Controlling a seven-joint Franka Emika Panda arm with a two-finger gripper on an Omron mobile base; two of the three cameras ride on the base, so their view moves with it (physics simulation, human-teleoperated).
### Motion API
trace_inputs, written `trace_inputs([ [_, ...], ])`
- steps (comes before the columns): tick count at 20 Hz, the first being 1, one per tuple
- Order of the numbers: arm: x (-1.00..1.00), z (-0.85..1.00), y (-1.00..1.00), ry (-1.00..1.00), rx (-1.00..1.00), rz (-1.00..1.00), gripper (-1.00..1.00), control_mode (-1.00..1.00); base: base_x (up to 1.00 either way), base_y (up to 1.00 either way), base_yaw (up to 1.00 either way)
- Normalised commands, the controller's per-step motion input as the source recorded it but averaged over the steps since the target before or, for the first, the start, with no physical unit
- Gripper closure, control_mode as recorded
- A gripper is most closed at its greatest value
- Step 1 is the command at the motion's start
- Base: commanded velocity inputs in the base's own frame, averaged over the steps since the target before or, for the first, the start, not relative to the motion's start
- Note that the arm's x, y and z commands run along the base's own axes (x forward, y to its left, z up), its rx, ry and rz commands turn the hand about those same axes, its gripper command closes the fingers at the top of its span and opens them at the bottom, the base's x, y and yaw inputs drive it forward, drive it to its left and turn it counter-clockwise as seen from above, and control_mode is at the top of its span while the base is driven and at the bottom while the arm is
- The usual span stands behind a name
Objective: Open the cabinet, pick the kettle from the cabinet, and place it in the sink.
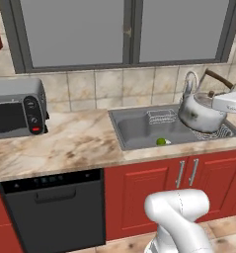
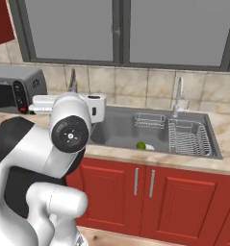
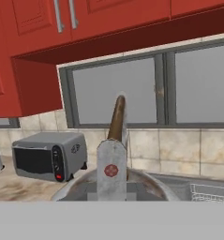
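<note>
Your arm reaches out level in front of the sink (image 1: 134,129), wrist horizontal, and the gripper (image 3: 114,154) has its jaws fully closed on the kettle's (image 1: 201,114) arched brown handle (image 1: 219,79). The kettle hangs below and ahead of the jaws, still short of the basin and its wire rack (image 1: 223,132). It tilts, base turned down and toward you, handle rising obliquely above the jaws. Spout direction: you cannot tell.

Silvery kettle (image 1: 201,112) with brown arched handle hangs tilted in front of the grey sink (image 1: 134,129).
</note>
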Motion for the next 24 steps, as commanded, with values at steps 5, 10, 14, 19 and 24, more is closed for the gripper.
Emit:
trace_inputs([
  [5, 0.0, 0.0, 0.0, 0.0, 0.0, 0.0, 1.0, 1.0, 0.42, 0.19, 0.01],
  [10, 0.0, 0.0, 0.0, 0.0, 0.0, 0.0, 1.0, 1.0, 0.43, 0.21, 0.01],
  [14, 0.0, 0.0, 0.0, 0.0, 0.0, 0.0, 1.0, 1.0, 0.29, 0.23, 0.04],
  [19, 0.0, 0.0, 0.0, 0.0, 0.0, 0.0, 1.0, 1.0, 0.11, 0.09, 0.04],
  [24, 0.0, 0.0, 0.0, 0.0, 0.0, 0.0, 1.0, 1.0, 0.0, 0.0, 0.0],
])
